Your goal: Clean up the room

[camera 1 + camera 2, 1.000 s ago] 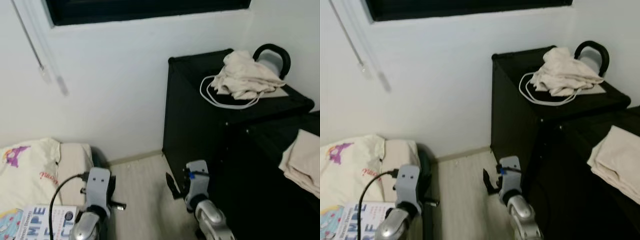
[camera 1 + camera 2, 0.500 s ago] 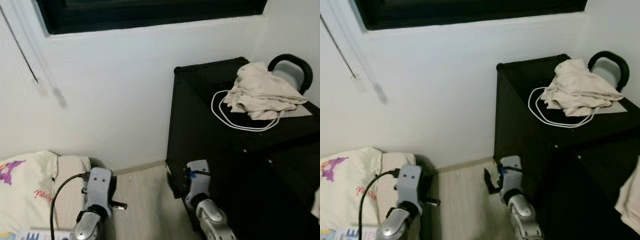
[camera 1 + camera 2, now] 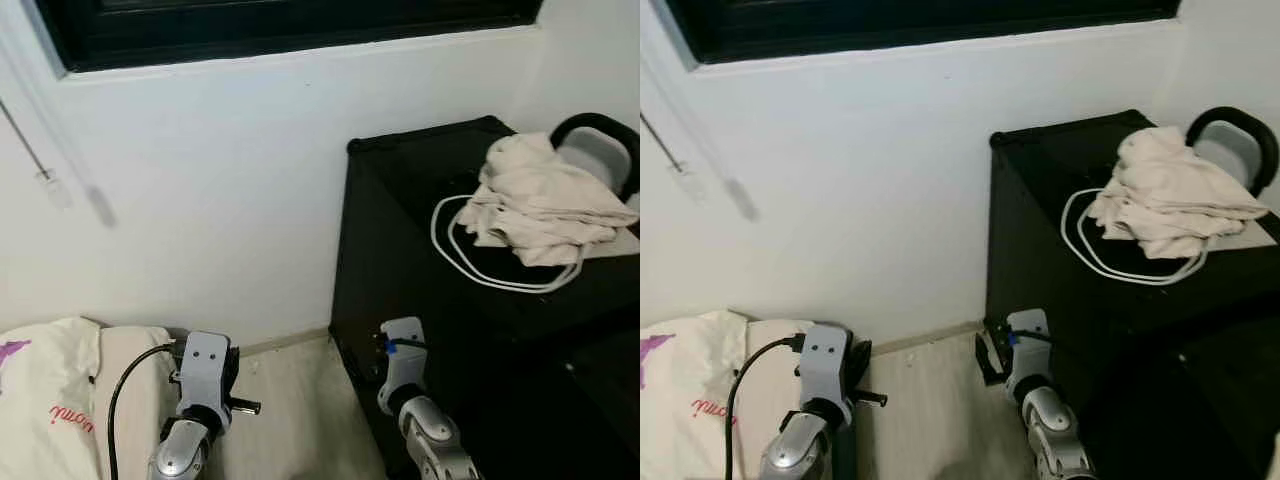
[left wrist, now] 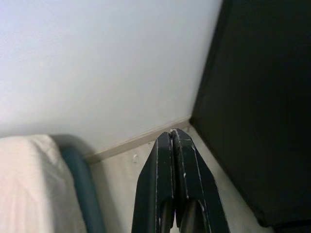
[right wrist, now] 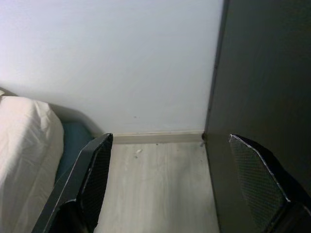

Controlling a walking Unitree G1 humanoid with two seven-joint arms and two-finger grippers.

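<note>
Moving forward: against the pictures of a second ago, the whole scene has slid, so the camera moved, not the objects. Book and printed pillow corner have dropped out at lower left; folded cloth at far right is gone too.

Left to right now:
- Blind wand (image 3: 45,172) hangs against the white wall, blurred.
- Pillow (image 3: 50,410) and bedding at lower left, cut off by the frame edge.
- Left gripper (image 4: 174,160) low beside the bed, fingers pressed together, holding nothing.
- Strip of pale floor (image 5: 155,179) between bed and cabinet.
- Right gripper (image 5: 170,179) low against the cabinet's side, fingers spread wide, empty.
- Black cabinet (image 3: 400,250) in the corner. On top: a crumpled beige cloth (image 3: 545,205) lying over a loop of white cable (image 3: 455,245), with a dark arched handle (image 3: 595,130) behind.

Judgement: the cloth and cable look like the next clutter to clear; the shift brings them closer, but both arms are well below the cabinet top.

Hard to tell: what the arched handle belongs to, since the cloth covers its base. Cabinet's right side is cut off.
</note>
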